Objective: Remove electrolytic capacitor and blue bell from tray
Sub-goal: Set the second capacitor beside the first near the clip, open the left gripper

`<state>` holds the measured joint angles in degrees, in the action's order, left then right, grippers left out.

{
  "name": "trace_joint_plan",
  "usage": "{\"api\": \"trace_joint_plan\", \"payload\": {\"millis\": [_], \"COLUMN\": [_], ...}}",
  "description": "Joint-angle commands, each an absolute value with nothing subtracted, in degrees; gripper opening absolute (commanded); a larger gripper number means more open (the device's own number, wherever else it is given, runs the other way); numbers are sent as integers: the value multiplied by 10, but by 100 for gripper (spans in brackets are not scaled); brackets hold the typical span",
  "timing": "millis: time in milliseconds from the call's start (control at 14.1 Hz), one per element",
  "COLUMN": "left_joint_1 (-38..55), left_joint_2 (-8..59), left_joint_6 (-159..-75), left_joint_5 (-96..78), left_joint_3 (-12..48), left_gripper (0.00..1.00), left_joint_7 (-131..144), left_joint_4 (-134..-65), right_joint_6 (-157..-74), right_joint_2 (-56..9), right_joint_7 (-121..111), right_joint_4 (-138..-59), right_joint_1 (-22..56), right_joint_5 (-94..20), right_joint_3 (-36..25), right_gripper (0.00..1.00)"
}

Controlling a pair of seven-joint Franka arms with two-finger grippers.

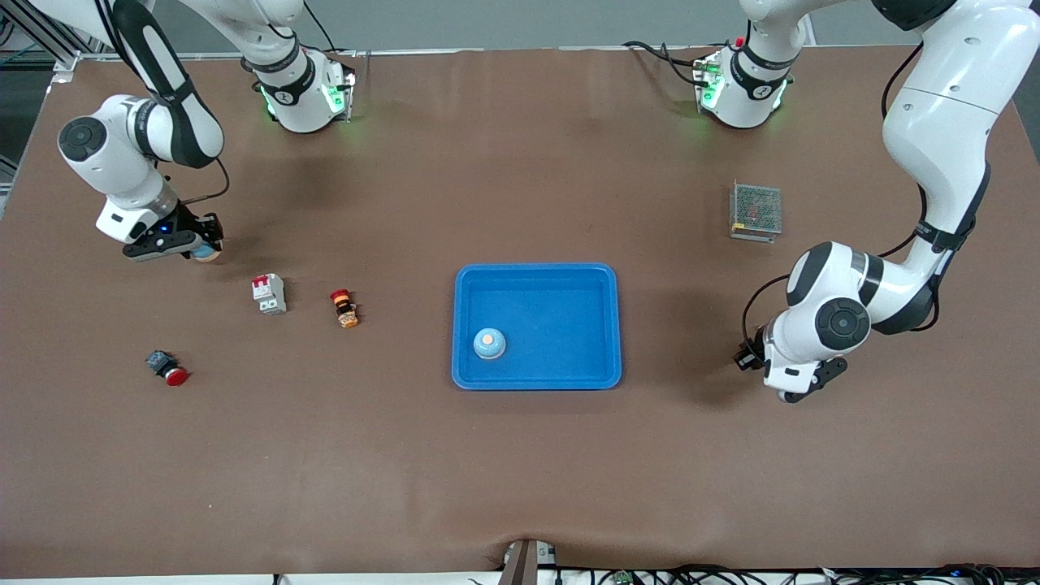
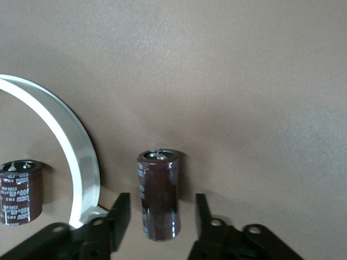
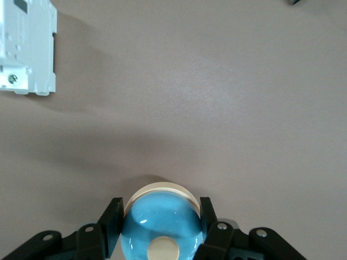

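**Two arms, a bell in one grip and a capacitor between open jaws**

The only readable writing is on the capacitors: white print on a dark brown sleeve, where "400" can be made out on the second capacitor (image 2: 20, 192); the rest is too small to read.

The capacitor (image 2: 158, 195) is a dark brown glossy cylinder with a pale top and small terminals, lying on its side on the brown table (image 1: 520, 471) toward the left arm's end. A white curved ring (image 2: 70, 146) lies between it and the second capacitor.

The bell (image 3: 161, 225) held by the right arm is a light blue dome on a cream base with a cream button on top. A second bell (image 1: 489, 343) of the same look sits in the blue tray (image 1: 536, 275), in the corner nearer the front camera toward the right arm's end.

The left gripper (image 2: 161, 216) is low at the table with its jaws apart, one on each side of the capacitor, a gap showing on both sides. The right gripper (image 3: 161, 219) is closed on the blue bell, the fingers (image 3: 113, 222) pressing its sides, low over the table toward the right arm's end.
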<state>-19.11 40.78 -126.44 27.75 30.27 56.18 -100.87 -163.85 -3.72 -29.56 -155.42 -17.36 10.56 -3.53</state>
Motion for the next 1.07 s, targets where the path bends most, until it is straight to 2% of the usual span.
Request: {"api": "trace_joint_plan", "payload": {"millis": [0, 498, 782, 996], "left_joint_1": [-197, -195, -196, -196], "left_joint_2": [391, 317, 298, 277], "left_joint_6": [-1266, -1224, -1126, -1097], "left_joint_5": [289, 287, 284, 284], "left_joint_3": [309, 331, 365, 382], "left_gripper": [100, 100, 100, 100], "left_joint_7": [568, 563, 527, 503], "left_joint_4": [-1006, -1000, -945, -925], "right_joint_6": [-1647, -1647, -1648, -1648], "right_joint_2": [-45, -60, -67, -73], "right_joint_7": [-291, -291, -291, -291], "right_joint_4": [-1557, -1555, -1550, -1546], "right_joint_1": [-183, -184, -184, -185], "right_joint_5": [113, 113, 112, 112], "right_joint_3": [-27, -26, -26, -26], "right_gripper": [0, 0, 0, 0]}}
